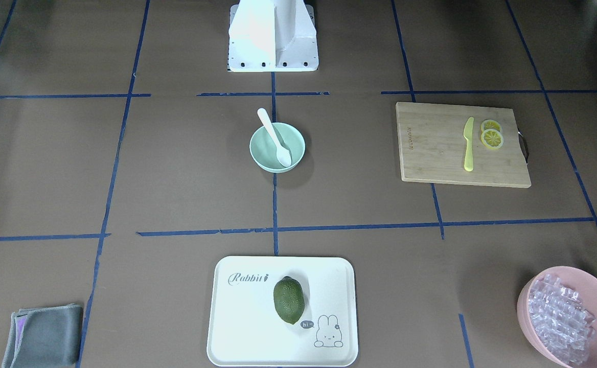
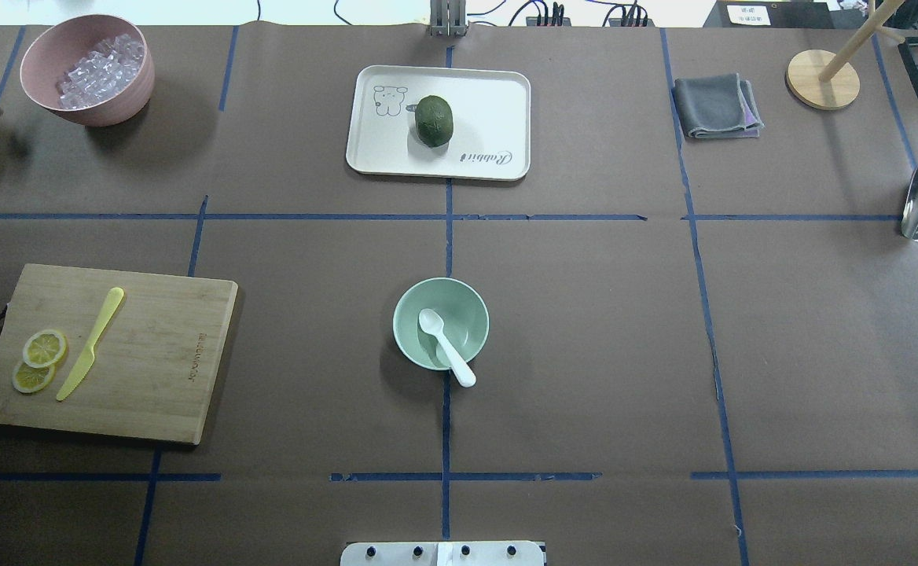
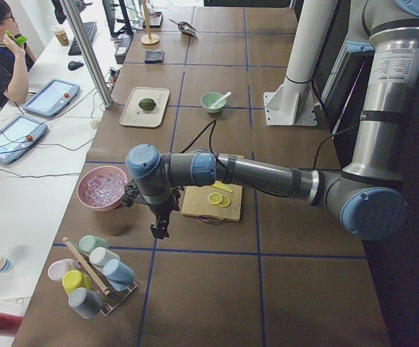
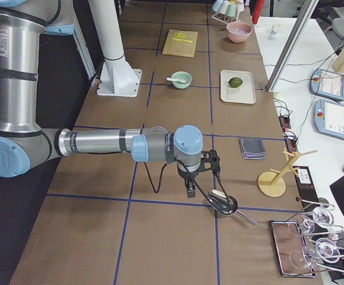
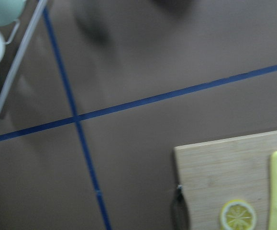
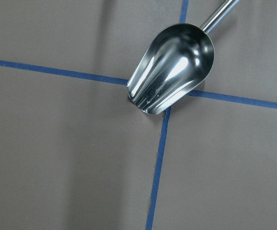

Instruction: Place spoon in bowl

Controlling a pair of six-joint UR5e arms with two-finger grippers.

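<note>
1. Left gripper [image 3: 160,230]: hangs fingers-down at the table's [image 2: 624,330] left end, between the pink bowl [image 3: 97,205] and the rack of cups [image 3: 93,278]. It shows only in the side view, and it is open. Its wrist camera catches no fingers, only tape lines, part of the rack of cups and a corner of the cutting board [image 5: 215,167] with knife and lemon.
2. Right gripper [image 4: 191,191]: at the opposite end, poised over a metal scoop [image 6: 171,72]. I cannot tell whether this one is open or closed. Both arms are well apart from the task's things, probably so the middle of the table is unobstructed.
3. Spoon [image 2: 445,346]: white plastic. The spoon's head lies on the bowl's inner floor; the handle leans on the rim and pokes out on the robot's side (too long to lie flat inside, hence the tilt).
4. Bowl [image 2: 405,303]: mint-green, upright at the table's centre, on a tape line. With the spoon inside, the task reads as done.
5. Tray [image 2: 490,102]: white, rabbit print, beyond the bowl. It carries one bumpy green fruit [image 2: 434,120].
6. Cutting board, robot's left: yellow knife [image 2: 91,343] laid flat beside two overlapping lemon slices [image 2: 44,347].
7. Far corners: the pink bowl, holding clear cubes, on the left; a folded grey cloth [image 2: 714,106] on the right.
</note>
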